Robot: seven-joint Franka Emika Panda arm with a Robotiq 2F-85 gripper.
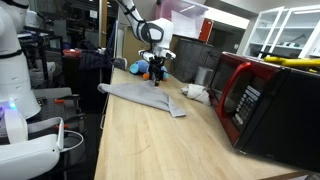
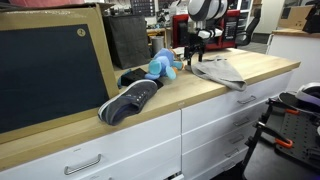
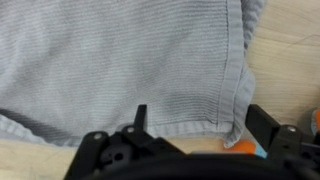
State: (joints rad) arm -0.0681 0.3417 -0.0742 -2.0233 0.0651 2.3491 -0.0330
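**Open gripper above the hem of the grey cloth**

The gripper (image 3: 198,125) is seen with its jaws released and spread wide; nothing is held between them. It is placed low over the grey cloth (image 3: 120,60), which is laid partly folded on the wooden counter (image 1: 150,140), near the blue toy (image 2: 160,65) and well apart from the red microwave (image 1: 265,95); a dark shoe (image 2: 130,98) is laid further along the same counter. In the wrist view the hem of the cloth is found between the two fingers (image 3: 136,118), with bare wood just beside it; whether the fabric is touched cannot be told.

For a good grasp, it is judged that the hem should be kept in the middle between the jaws; the descent should be made straight and slow, until the fabric is pressed lightly against the wood; the jaws should then be closed fully, so that a fold is pinched and not only one thin layer. Sideways pulling is better avoided before the cloth is gripped, because the toy could be disturbed.
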